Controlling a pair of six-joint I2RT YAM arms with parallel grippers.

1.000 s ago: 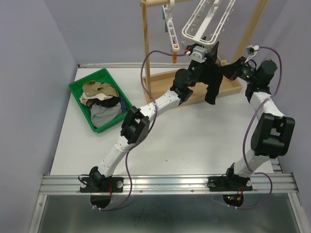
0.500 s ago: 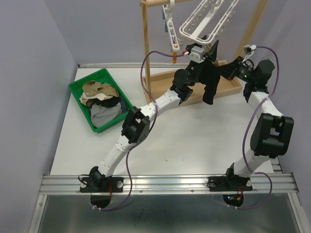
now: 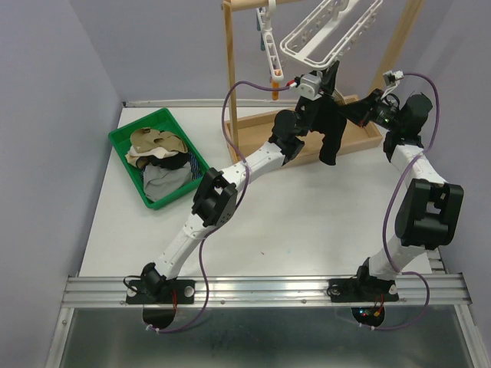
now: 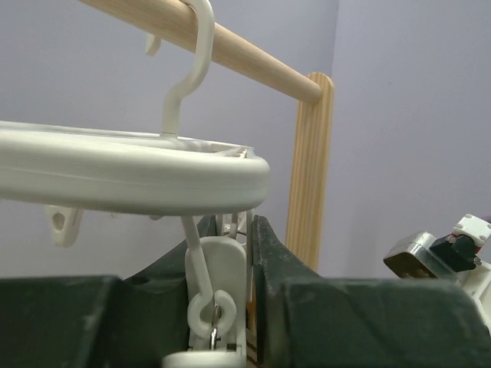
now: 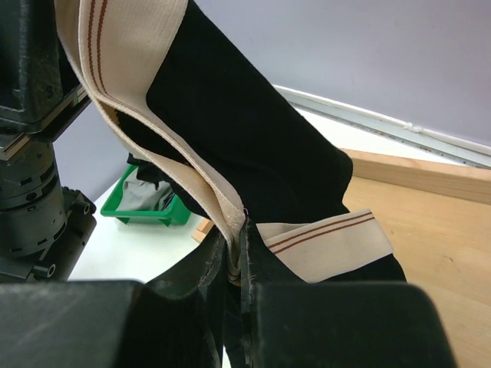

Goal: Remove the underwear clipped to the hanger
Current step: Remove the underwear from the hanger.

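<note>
1. I'm seeing a white desk (image 3: 307, 222) boxed by lilac walls (image 3: 46, 115), a wooden rack (image 3: 229, 77) standing at its rear.
2. The black underwear (image 3: 331, 130) is hanging under the white hanger (image 3: 322, 38), my right gripper (image 5: 236, 268) pinching its cream waistband.
3. My left gripper (image 4: 234, 230) is squeezing the clip (image 4: 219, 284).

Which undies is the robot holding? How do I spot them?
Find the wooden rack at the table's back, with a white hanger on it. One black pair of underwear dangles below. Unlike those piled in the green bin, it hangs and shows a cream striped waistband.
</note>
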